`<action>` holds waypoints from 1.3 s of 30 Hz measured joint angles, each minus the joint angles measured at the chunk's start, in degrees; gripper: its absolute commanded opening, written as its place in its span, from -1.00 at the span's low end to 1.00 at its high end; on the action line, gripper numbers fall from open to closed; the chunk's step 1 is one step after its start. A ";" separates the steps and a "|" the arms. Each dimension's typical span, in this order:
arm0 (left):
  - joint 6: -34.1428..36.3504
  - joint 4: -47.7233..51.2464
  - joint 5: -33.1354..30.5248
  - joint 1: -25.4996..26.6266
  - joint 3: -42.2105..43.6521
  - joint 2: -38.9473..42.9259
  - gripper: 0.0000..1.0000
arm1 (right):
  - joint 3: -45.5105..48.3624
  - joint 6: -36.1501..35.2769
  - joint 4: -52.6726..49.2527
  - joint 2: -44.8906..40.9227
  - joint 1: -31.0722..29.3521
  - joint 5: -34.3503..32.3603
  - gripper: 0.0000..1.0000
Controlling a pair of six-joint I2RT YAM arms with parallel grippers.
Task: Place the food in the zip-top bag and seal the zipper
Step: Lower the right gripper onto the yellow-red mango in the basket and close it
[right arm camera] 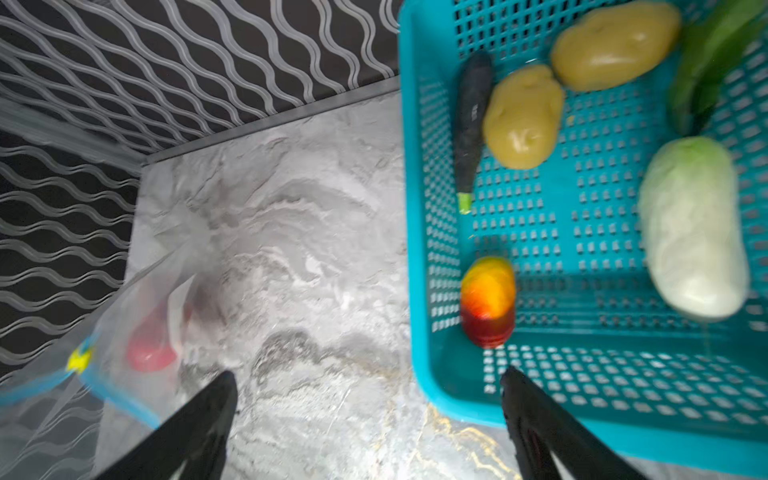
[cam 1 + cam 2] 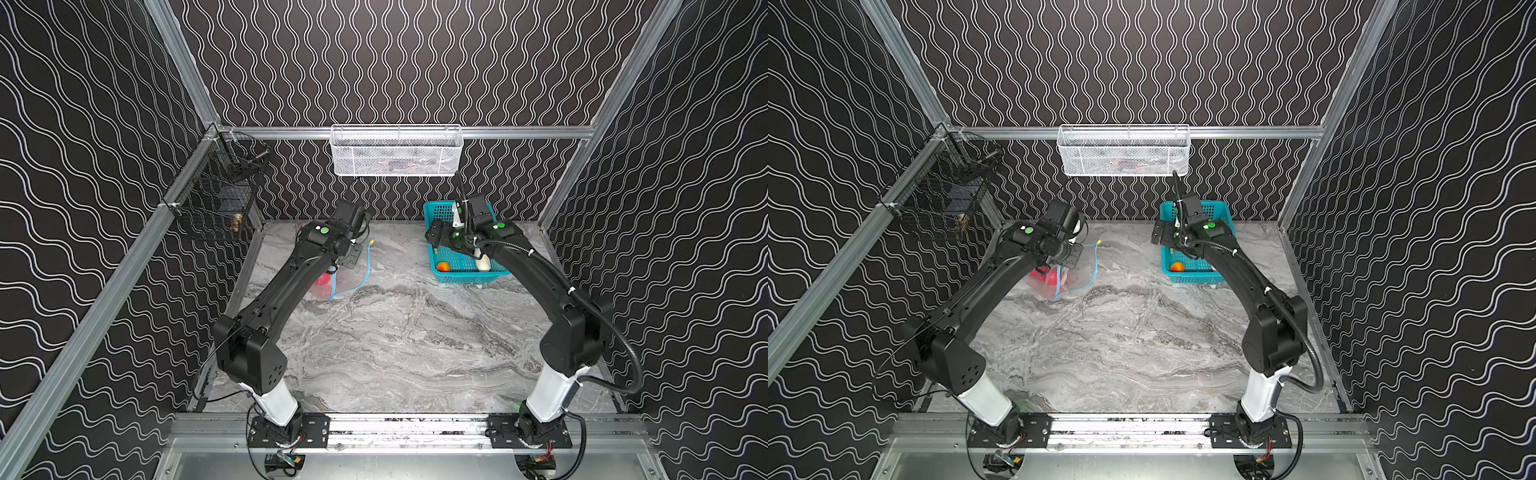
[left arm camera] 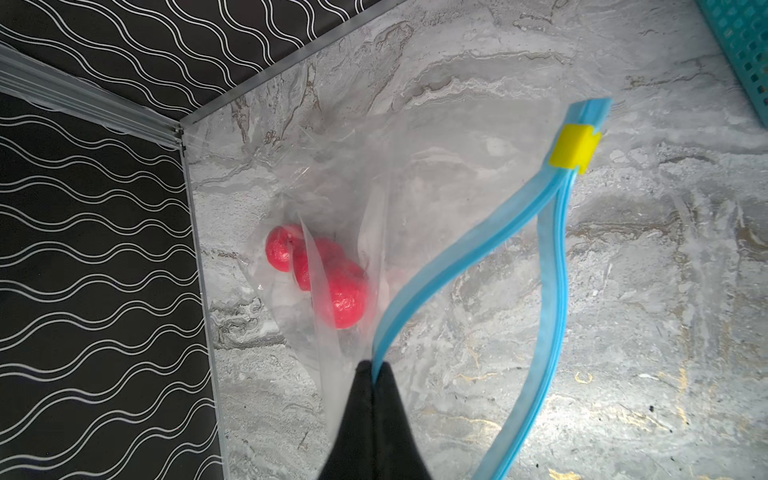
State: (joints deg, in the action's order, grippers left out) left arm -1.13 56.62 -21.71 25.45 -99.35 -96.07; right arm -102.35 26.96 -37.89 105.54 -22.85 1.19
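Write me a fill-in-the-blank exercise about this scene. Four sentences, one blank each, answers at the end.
1. The left gripper is shut on the ___ zipper strip.
2. The tomatoes inside the zip-top bag are ___.
3. The teal basket holds ___ potatoes.
4. The right gripper hangs by the basket's rim with its jaws ___.

Missing words: blue; red; two; open.

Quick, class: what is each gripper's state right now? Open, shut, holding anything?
Left gripper: shut on the zipper of the zip-top bag.
Right gripper: open, holding nothing.
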 measured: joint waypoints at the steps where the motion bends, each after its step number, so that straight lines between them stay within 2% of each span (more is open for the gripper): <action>1: 0.00 -0.07 0.07 0.00 -0.09 0.15 -1.00 | -1.51 0.00 -1.07 1.05 0.37 -0.24 0.99; 5: 0.04 -0.61 0.04 -0.04 0.55 2.21 -1.00 | -6.67 -0.02 -4.74 5.33 1.44 -0.20 0.99; 16: 0.31 -1.68 -0.24 -0.42 2.10 3.26 -1.00 | -6.14 0.11 -8.76 9.64 6.05 -0.79 0.98; 26: 1.31 -2.32 -1.29 -0.63 2.86 3.30 -1.00 | -11.78 0.83 -11.39 16.57 8.15 -1.42 0.99; 33: 1.73 -3.45 -2.05 -1.88 5.66 5.14 -1.00 | -19.69 -2.60 -14.62 23.69 8.74 2.19 0.97; 39: 1.70 -3.39 -2.03 -2.58 4.42 3.26 -1.00 | -20.55 -6.58 -16.57 24.48 8.98 3.02 0.89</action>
State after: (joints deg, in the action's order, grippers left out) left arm 0.58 53.23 -23.75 22.87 -94.94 -92.82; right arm -122.89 20.38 -54.46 130.02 -13.87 4.21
